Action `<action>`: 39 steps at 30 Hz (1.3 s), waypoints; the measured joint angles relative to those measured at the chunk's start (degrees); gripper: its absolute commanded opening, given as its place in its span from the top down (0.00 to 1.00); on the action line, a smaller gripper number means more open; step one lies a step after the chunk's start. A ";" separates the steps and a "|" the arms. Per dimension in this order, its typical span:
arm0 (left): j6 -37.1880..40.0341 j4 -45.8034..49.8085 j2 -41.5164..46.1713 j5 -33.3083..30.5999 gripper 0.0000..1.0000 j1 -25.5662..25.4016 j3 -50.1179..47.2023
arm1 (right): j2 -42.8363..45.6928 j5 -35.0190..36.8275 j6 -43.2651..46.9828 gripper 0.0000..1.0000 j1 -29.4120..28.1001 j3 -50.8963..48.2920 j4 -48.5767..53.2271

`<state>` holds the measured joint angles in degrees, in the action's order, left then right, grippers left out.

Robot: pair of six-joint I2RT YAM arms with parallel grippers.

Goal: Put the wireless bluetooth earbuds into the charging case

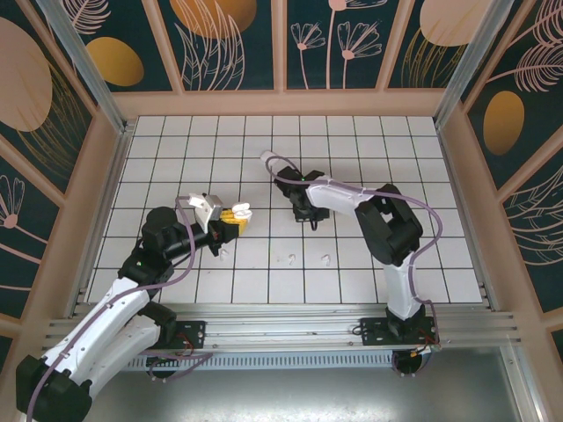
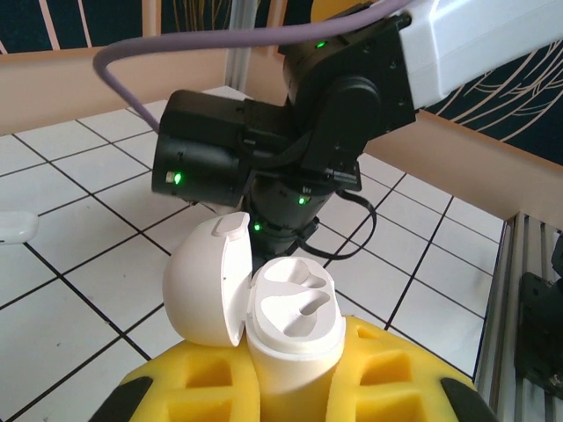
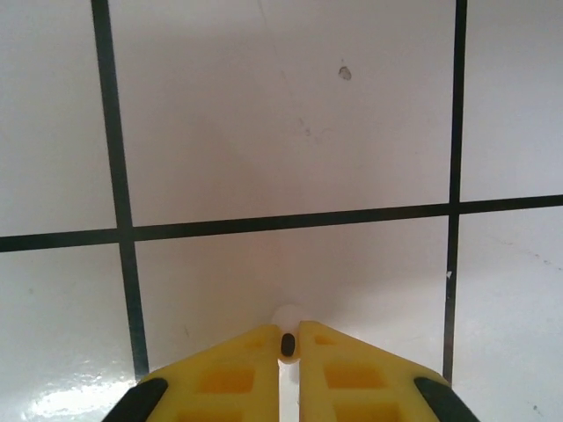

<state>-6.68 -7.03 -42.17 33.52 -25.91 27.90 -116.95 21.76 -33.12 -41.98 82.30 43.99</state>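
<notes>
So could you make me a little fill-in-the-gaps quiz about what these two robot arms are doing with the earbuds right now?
1. The left gripper holds the charging case with its lid ____.
2. Both slots in that case are ____.
3. The right gripper has its yellow fingers pinched on a tiny white ____ over the white tiles.

Missing words: open; empty; earbud.
</notes>
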 measured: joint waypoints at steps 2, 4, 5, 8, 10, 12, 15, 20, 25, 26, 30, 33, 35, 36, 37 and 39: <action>0.00 0.00 0.22 0.00 1.00 0.00 0.00 | -0.92 0.72 -0.42 0.77 -0.92 0.63 0.44; 0.00 0.02 0.52 -0.02 1.00 0.00 0.00 | -2.05 0.87 -1.09 0.73 -2.01 0.81 0.55; 0.00 0.02 0.68 -0.02 1.00 0.00 0.00 | -2.29 1.44 -1.40 0.72 -2.45 0.98 0.59; 0.02 0.07 0.92 -0.11 1.00 0.00 0.00 | -2.32 1.84 -2.21 0.70 -3.13 1.36 1.40; 0.02 0.07 0.94 -0.24 1.00 0.00 0.00 | -2.32 1.75 -2.62 0.69 -3.76 1.60 1.75; 0.02 0.09 0.94 -0.22 1.00 0.00 0.00 | -2.32 1.33 -3.02 0.68 -4.50 1.70 1.75; 0.00 0.09 0.92 -0.22 1.00 0.00 0.00 | -1.84 0.55 -3.28 0.67 -5.18 1.49 1.49; 0.00 -0.02 0.50 -0.17 1.00 0.00 0.00 | 6.25 -4.76 -3.69 0.67 -4.07 -4.79 -2.80; -0.72 -1.27 -2.40 0.63 1.00 0.00 0.00 | 20.98 -13.35 -4.81 0.67 2.54 -15.26 -12.46; -1.05 -1.79 -3.28 0.92 1.00 0.00 0.00 | 22.82 -15.21 -4.96 0.67 4.07 -16.94 -14.21; -2.78 -4.55 -8.92 2.47 1.00 -0.11 0.07 | 25.64 -22.95 -5.40 0.67 10.23 -22.93 -21.05; -4.11 -6.95 -13.42 2.58 1.00 -1.49 0.13 | 23.69 -27.87 -5.35 0.67 11.19 -24.76 -23.69; -4.59 -8.26 -15.63 2.58 1.00 -2.89 0.37 | 21.81 -30.51 -5.40 0.67 11.34 -24.85 -25.49; -4.87 -9.09 -16.81 2.60 1.00 -3.61 0.68 | 20.90 -31.56 -5.38 0.67 11.39 -24.85 -26.40; -5.07 -9.62 -17.66 2.58 1.00 -4.04 0.96 | 20.24 -32.24 -5.42 0.67 11.41 -24.85 -27.12; -5.49 -11.06 -19.50 2.58 1.00 -4.94 1.79 | 18.97 -33.18 -5.38 0.68 11.41 -24.81 -28.11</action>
<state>-12.16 -18.09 -61.67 36.10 -30.85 29.69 -97.97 -11.42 -38.50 -30.57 57.49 15.88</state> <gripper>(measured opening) 0.122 0.328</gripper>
